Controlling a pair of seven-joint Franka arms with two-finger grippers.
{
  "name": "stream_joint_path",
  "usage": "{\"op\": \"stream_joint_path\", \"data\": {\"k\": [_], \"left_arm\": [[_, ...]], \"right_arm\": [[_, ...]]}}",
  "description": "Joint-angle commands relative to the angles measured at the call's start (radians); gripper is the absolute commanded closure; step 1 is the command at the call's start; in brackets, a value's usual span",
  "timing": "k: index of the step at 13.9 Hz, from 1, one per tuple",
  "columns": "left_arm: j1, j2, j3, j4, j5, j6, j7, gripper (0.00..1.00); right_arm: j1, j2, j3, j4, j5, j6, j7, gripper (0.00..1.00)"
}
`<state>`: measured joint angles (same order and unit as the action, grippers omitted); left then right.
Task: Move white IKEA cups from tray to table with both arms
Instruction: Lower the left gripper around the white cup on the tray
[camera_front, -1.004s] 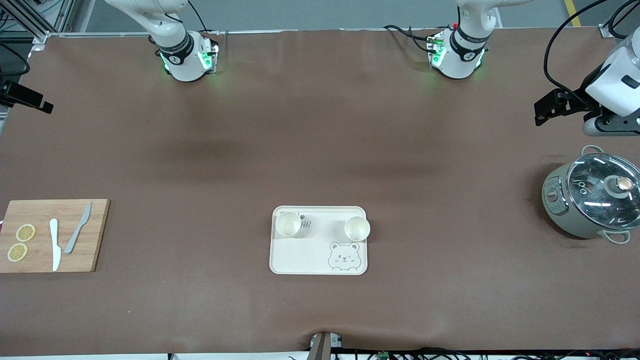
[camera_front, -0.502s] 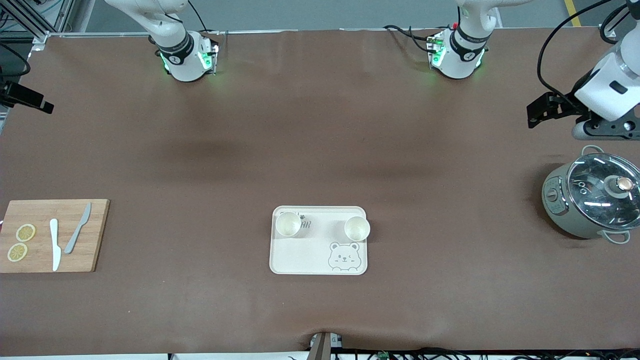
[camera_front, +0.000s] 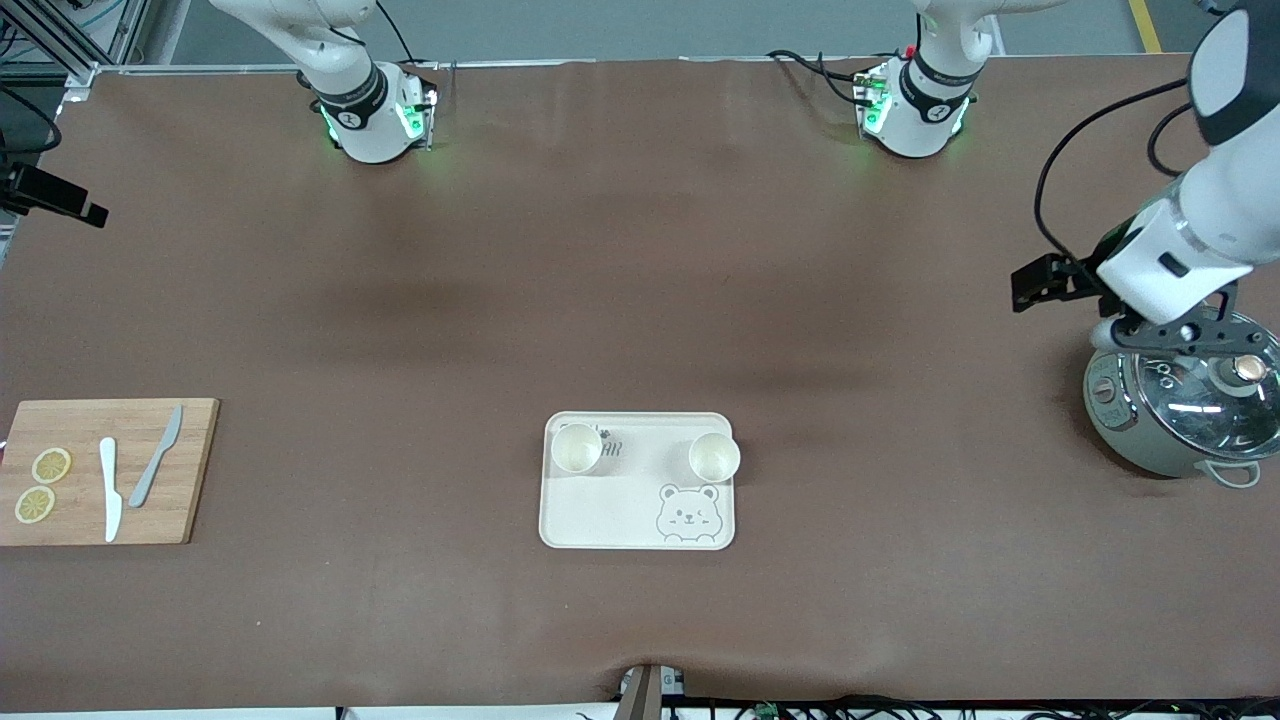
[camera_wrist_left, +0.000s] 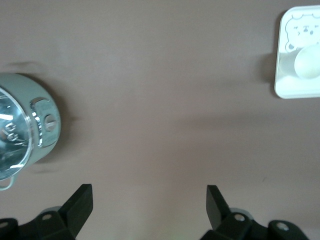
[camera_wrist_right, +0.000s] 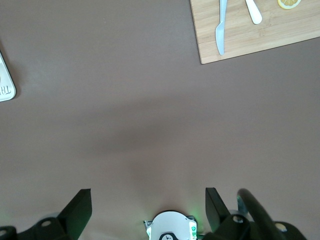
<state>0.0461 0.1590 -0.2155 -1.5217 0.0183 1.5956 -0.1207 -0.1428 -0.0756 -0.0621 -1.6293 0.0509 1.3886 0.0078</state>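
Observation:
Two white IKEA cups stand upright on the cream bear tray (camera_front: 637, 520) in the middle of the table, one (camera_front: 577, 447) toward the right arm's end, the other (camera_front: 714, 457) toward the left arm's end. My left gripper (camera_front: 1172, 336) is open and empty, in the air over bare table beside the grey-green pot. In the left wrist view its gripper (camera_wrist_left: 148, 200) is spread over bare table, with one cup (camera_wrist_left: 307, 62) on the tray (camera_wrist_left: 295, 20) far off. My right gripper (camera_wrist_right: 148, 202) is open and empty, high over its own base (camera_wrist_right: 172, 227); its fingers show at the far left edge of the front view.
A grey-green pot with a glass lid (camera_front: 1185, 400) stands at the left arm's end. A wooden cutting board (camera_front: 105, 470) with two knives and lemon slices lies at the right arm's end. The arm bases (camera_front: 370, 115) (camera_front: 915, 110) stand along the table's edge.
My left arm has swung down and toward the table's middle; its gripper now hangs over bare table. The cups, the tray and the right arm have not moved.

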Motion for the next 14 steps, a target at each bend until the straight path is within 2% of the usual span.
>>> {"op": "stream_joint_path", "data": {"k": [1, 5, 7, 13, 14], "left_arm": [[-0.066, 0.069, -0.005, 0.012, 0.0, 0.062, -0.133, 0.0], [-0.169, 0.194, -0.004, 0.009, 0.054, 0.222, -0.319, 0.0], [-0.219, 0.243, -0.005, 0.014, 0.103, 0.26, -0.382, 0.0], [-0.314, 0.402, -0.005, 0.024, 0.101, 0.472, -0.575, 0.0], [-0.318, 0.424, -0.005, 0.024, 0.1, 0.509, -0.603, 0.04]], "right_arm": [[-0.023, -0.016, 0.015, -0.014, -0.006, 0.0, -0.012, 0.0], [-0.023, -0.016, 0.015, -0.014, -0.006, -0.002, -0.012, 0.0], [-0.023, -0.016, 0.015, -0.014, -0.006, 0.0, -0.012, 0.0], [-0.023, -0.016, 0.015, -0.014, -0.006, 0.0, -0.012, 0.0], [-0.023, -0.016, 0.015, -0.014, -0.006, 0.0, -0.012, 0.0]]}}
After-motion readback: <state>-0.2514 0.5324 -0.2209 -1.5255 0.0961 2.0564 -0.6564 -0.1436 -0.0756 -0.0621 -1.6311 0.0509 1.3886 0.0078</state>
